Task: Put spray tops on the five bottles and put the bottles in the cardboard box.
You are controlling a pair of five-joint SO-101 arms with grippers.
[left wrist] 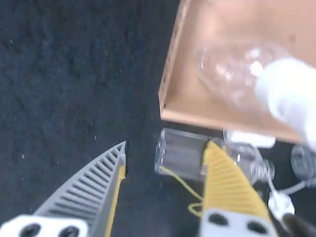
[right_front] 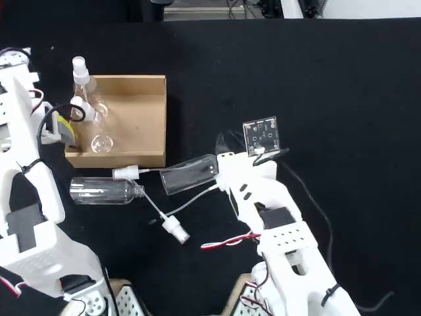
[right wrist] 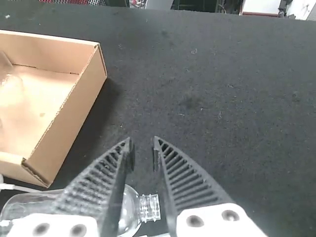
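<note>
The cardboard box [right_front: 141,89] stands at the left with two clear bottles [right_front: 92,112] in it, each with a white spray top. A bare bottle [right_front: 105,191] lies in front of the box, and another [right_front: 189,174] lies to its right. Two loose spray tops [right_front: 128,172] [right_front: 176,229] with tubes lie near them. My left gripper [left wrist: 165,148] is partly open over the box's [left wrist: 197,113] front corner. My right gripper [right wrist: 143,148] is open by a narrow gap, above the neck [right wrist: 148,207] of the second bottle, holding nothing.
The black table stretches free to the right and behind the box. The left arm [right_front: 26,197] runs along the table's left edge. Red and white wires [right_front: 227,242] hang off the right arm near the front.
</note>
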